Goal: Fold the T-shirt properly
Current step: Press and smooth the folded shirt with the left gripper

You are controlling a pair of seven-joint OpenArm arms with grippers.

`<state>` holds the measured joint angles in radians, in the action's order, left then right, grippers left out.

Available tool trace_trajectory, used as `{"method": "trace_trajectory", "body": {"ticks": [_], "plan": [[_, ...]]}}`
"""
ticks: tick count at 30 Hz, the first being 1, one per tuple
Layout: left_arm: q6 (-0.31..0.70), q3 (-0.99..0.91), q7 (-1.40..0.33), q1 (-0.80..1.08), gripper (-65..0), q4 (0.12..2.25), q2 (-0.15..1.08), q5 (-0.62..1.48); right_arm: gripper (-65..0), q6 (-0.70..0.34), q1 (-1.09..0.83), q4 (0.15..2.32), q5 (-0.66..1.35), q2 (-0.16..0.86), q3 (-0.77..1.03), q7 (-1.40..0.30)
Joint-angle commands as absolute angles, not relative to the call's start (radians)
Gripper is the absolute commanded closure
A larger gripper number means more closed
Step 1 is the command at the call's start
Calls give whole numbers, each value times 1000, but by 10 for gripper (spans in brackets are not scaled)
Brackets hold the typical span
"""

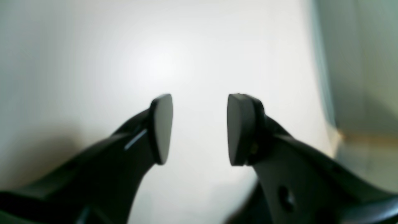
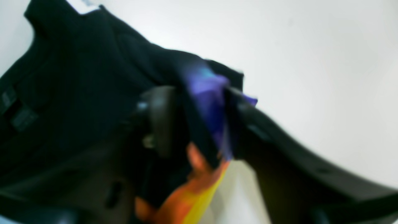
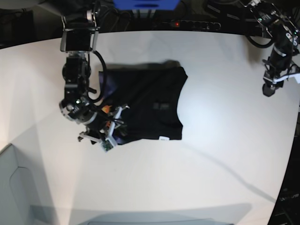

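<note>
The T-shirt (image 3: 147, 105) is black and lies partly folded on the white tabletop (image 3: 211, 154), in the left half of the base view, as a roughly square dark shape with some wrinkles. A small white tag (image 3: 163, 138) shows at its near edge, and a little orange and purple print is visible at its near left corner, where the cloth is bunched. From this shape I cannot tell clearly which way the collar points; no side is much longer than the other. The right claw (image 2: 199, 121) is at that near left corner and it is opening around a fold of the shirt: in the right wrist view the purple and orange printed cloth lies between the two fingers (image 2: 160, 118). The left claw (image 1: 199, 129) is far from the shirt, near the right edge of the tabletop, and its fingers stand apart with only bare white surface between them
</note>
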<state>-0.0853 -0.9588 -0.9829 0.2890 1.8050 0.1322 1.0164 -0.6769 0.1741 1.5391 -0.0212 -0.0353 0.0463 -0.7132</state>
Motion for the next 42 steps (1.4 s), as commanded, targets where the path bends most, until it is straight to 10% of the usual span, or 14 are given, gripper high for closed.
{"method": "trace_trajectory", "body": {"ticks": [1, 9, 33, 42], "plan": [[-87, -928, -980, 295, -294, 1836, 143, 1064, -350, -668, 191, 1586, -2, -39, 74, -682], [-87, -553, -967, 282, -489, 1840, 143, 1098, -377, -671, 120, 1762, -1, -38, 168, -684], [-87, -65, -966, 7, -488, 1465, 85, 897, -377, -671, -33, 1851, -5, 8, 249, -684], [-87, 70, -829, -15, -156, 1357, 85, 895, -377, -668, -35, 1851, -5, 13, 249, -684]]}}
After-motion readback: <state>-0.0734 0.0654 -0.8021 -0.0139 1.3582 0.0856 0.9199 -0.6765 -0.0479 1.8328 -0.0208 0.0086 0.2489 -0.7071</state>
